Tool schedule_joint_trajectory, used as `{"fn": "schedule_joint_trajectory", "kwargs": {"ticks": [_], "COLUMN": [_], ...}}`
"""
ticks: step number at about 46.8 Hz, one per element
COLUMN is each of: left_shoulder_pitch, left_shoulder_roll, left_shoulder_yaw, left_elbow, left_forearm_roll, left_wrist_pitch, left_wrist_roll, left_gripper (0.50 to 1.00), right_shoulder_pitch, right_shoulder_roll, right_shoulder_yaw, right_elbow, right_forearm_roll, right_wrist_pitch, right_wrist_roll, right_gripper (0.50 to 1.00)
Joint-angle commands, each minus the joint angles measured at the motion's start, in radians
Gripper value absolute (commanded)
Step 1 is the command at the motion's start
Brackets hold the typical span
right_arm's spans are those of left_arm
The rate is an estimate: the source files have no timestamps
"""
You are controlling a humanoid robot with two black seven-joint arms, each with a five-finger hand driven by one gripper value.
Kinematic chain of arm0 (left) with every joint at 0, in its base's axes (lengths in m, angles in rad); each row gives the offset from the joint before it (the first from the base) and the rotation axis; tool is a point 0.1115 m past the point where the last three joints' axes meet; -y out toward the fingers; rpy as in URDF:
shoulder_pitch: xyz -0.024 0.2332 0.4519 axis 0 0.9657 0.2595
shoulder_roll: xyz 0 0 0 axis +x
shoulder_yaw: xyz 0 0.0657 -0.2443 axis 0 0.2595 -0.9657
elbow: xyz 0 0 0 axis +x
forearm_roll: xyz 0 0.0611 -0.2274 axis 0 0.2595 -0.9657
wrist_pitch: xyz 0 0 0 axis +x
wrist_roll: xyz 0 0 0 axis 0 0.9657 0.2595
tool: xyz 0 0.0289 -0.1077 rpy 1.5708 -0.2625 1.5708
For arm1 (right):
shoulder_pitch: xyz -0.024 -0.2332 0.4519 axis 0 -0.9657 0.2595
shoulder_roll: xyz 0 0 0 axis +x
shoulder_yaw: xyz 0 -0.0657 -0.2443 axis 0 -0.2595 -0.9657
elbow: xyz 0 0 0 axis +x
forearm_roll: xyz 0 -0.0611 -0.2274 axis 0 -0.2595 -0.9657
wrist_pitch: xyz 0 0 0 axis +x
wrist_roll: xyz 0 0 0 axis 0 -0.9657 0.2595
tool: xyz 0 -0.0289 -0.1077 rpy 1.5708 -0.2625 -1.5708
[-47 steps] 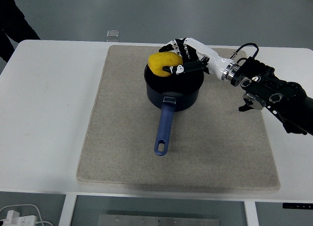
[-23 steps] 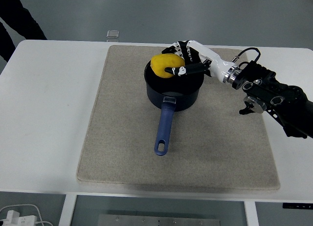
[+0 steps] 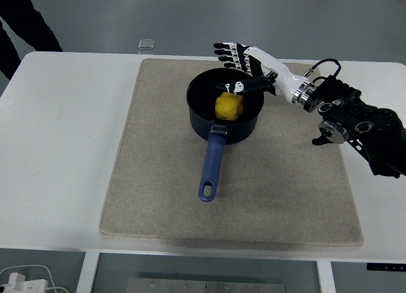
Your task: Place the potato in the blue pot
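The yellow potato [image 3: 228, 106] lies inside the blue pot [image 3: 202, 110], which stands on the beige mat with its long blue handle [image 3: 210, 167] pointing toward the near edge. My right hand [image 3: 232, 63] hovers over the pot's far right rim with its fingers spread and holds nothing. Its thumb [image 3: 240, 86] reaches in just above the potato. The left arm is out of view.
The beige mat [image 3: 158, 179] covers the middle of the white table [image 3: 57, 153]. A small clear box [image 3: 146, 45] sits at the table's far edge. A person's dark sleeve [image 3: 25, 20] shows at the top left corner.
My right hand opened and let go of the potato, which dropped from above the rim down into the pot. The fingers are now spread and the hand is still at about the same height.
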Motion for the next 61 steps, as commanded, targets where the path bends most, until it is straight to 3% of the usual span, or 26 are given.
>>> {"fn": "schedule_joint_trajectory", "kwargs": {"ticks": [1, 4, 8, 12, 16, 26, 31, 41, 52, 61], "left_shoulder_pitch": [0.001, 0.001, 0.001, 0.001, 0.001, 0.001, 0.001, 0.001, 0.001, 0.001], "left_shoulder_roll": [0.0, 0.0, 0.0, 0.0, 0.0, 0.0, 0.0, 0.0, 0.0, 0.0], "left_shoulder_yaw": [-0.001, -0.001, -0.001, 0.001, 0.001, 0.001, 0.001, 0.001, 0.001, 0.001], "left_elbow": [0.0, 0.0, 0.0, 0.0, 0.0, 0.0, 0.0, 0.0, 0.001, 0.0], "left_forearm_roll": [0.0, 0.0, 0.0, 0.0, 0.0, 0.0, 0.0, 0.0, 0.0, 0.0], "left_wrist_pitch": [0.0, 0.0, 0.0, 0.0, 0.0, 0.0, 0.0, 0.0, 0.0, 0.0], "left_wrist_roll": [0.0, 0.0, 0.0, 0.0, 0.0, 0.0, 0.0, 0.0, 0.0, 0.0], "left_gripper": [0.996, 0.996, 0.996, 0.996, 0.996, 0.996, 0.996, 0.996, 0.996, 0.996], "right_shoulder_pitch": [0.0, 0.0, -0.003, -0.005, -0.008, -0.04, -0.066, -0.126, -0.167, -0.167], "right_shoulder_roll": [-0.021, -0.041, -0.059, -0.082, -0.099, -0.116, -0.119, -0.128, -0.115, -0.116], "right_shoulder_yaw": [0.038, 0.086, 0.144, 0.181, 0.191, 0.306, 0.36, 0.495, 0.561, 0.601], "right_elbow": [0.0, 0.001, 0.001, 0.0, 0.0, -0.006, -0.014, -0.015, -0.015, -0.017], "right_forearm_roll": [0.052, 0.112, 0.195, 0.258, 0.318, 0.517, 0.543, 0.556, 0.553, 0.554], "right_wrist_pitch": [0.016, 0.055, 0.087, 0.093, 0.09, 0.078, 0.058, 0.046, 0.052, 0.052], "right_wrist_roll": [0.0, 0.0, -0.066, -0.094, -0.138, -0.319, -0.362, -0.378, -0.323, -0.315], "right_gripper": [0.923, 0.926, 0.928, 0.928, 0.928, 0.928, 0.928, 0.928, 0.928, 0.928]}}
